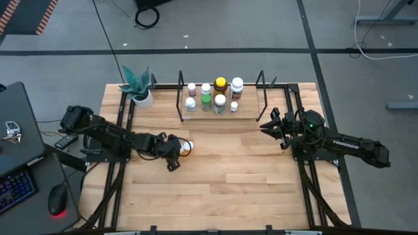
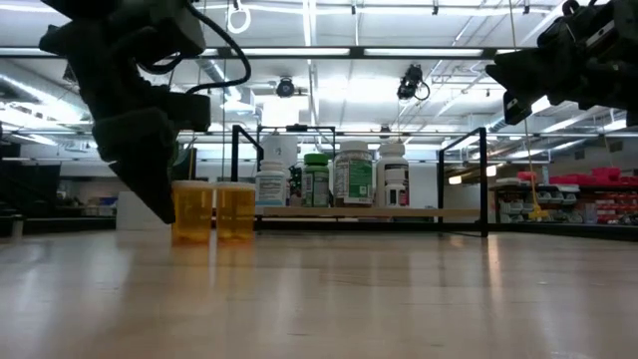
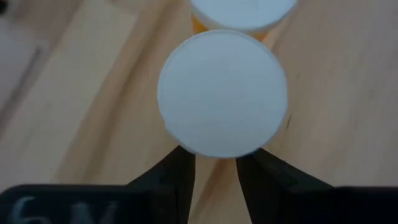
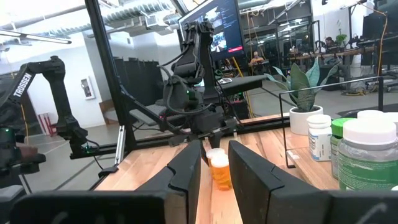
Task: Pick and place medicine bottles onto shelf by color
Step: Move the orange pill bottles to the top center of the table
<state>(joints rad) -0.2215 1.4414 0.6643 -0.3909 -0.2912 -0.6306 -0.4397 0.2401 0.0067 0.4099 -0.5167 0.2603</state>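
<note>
left hand fingers part open against side of nearer of two orange white-capped bottles on tabletop, left of shelf | no grip yet: seat squarely, lift straight (neighbour bottle touching) | right hand waits near shelf, fingers nearly together, holding nothing

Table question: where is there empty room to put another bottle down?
The wide bare wood on the table between the two arms, nearer than the shelf, is free. The shelf's right end is bare; its middle is packed with bottles. Two orange bottles crowd the left gripper.
</note>
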